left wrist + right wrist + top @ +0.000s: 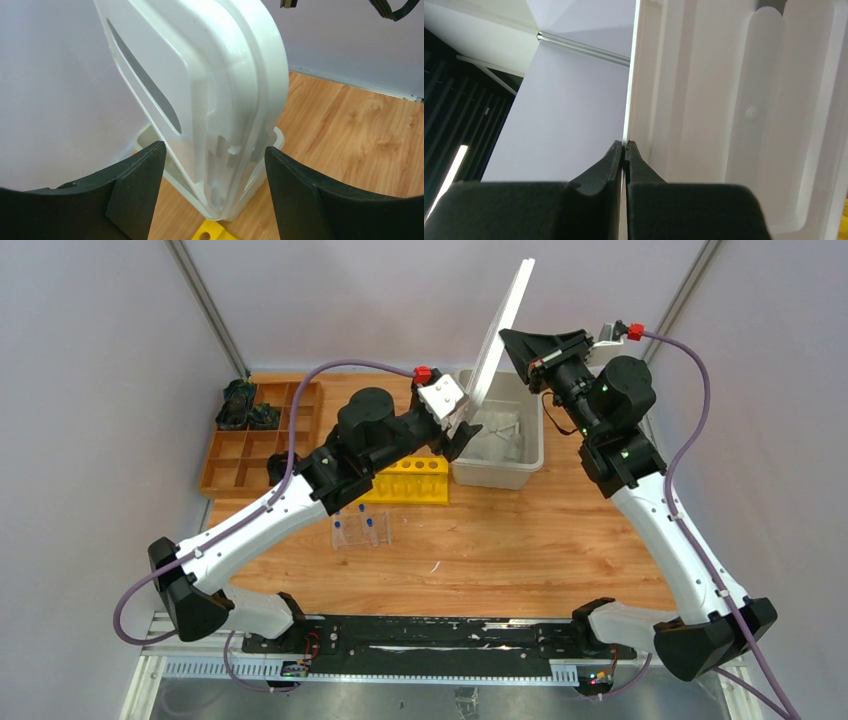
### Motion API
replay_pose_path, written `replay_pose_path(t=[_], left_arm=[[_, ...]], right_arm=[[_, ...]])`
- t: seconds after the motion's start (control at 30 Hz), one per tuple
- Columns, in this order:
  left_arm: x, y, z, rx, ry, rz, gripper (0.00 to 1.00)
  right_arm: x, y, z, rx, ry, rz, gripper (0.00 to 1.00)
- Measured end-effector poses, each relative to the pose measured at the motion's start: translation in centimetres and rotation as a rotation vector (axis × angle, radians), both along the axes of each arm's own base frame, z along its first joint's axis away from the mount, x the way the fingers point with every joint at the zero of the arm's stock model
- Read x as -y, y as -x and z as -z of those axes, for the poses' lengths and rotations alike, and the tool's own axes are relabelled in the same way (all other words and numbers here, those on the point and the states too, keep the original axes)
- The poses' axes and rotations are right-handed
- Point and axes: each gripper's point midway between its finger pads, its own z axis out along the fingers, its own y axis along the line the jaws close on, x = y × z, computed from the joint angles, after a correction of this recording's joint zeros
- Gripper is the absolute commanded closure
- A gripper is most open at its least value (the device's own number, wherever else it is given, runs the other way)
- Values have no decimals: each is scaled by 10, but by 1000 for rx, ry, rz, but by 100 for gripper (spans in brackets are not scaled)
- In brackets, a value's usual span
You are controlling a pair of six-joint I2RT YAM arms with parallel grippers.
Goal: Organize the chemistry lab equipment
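A white plastic lid (pixel 505 330) stands nearly upright over a white storage bin (pixel 533 456) at the back of the table. My right gripper (pixel 512 340) is shut on the lid's upper edge (pixel 639 75), as the right wrist view (pixel 624 146) shows. My left gripper (pixel 457 436) is open, with its jaws on either side of the lid's lower corner (pixel 220 150) without touching it (pixel 214 150). A clear plastic rack (pixel 360 532) with thin blue-capped tubes (pixel 363 511) stands mid-table. The beakers, bowl and triangle cannot be made out; the bin holds pale shapes.
A yellow tube rack (pixel 405 480) lies next to the bin's left side and under my left arm; its corner also shows in the left wrist view (pixel 212 231). A brown wooden compartment tray (pixel 250 450) with dark items at its back sits at the far left.
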Motion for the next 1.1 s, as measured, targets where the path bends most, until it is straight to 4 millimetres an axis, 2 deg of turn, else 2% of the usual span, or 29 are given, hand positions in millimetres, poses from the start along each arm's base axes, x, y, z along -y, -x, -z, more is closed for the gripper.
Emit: replay_pose_path(t=[0.13, 0.3, 0.4, 0.57, 0.67, 0.8, 0.87, 0.93, 1.03, 1.1], left_arm=[[4, -2, 4, -12, 2, 2, 42], [4, -6, 8, -7, -16, -23, 55], [-1, -14, 10, 14, -38, -70, 64], [-14, -32, 8, 83, -81, -181, 86], [-26, -47, 1, 141, -101, -274, 93], [-31, -58, -5, 231, -155, -326, 100], [-31, -64, -9, 296, -194, -346, 100], [-29, -70, -12, 364, -242, -360, 100], [-24, -81, -13, 431, -311, -384, 100], [-22, -88, -11, 468, -354, -399, 100]], right_arm=[[-2, 1, 0, 0, -30, -2, 100], [-2, 3, -4, 10, -61, -2, 100], [-1, 3, -6, 16, -78, 0, 100], [1, 5, -5, 19, -98, -2, 100], [3, 7, -4, 19, -111, 3, 98], [8, 9, -3, 21, -128, 19, 79], [10, 11, 0, 18, -125, 23, 61], [10, 16, 5, 10, -110, 17, 48], [15, 24, 12, -4, -70, 22, 36], [20, 34, 17, -8, -30, 22, 35]])
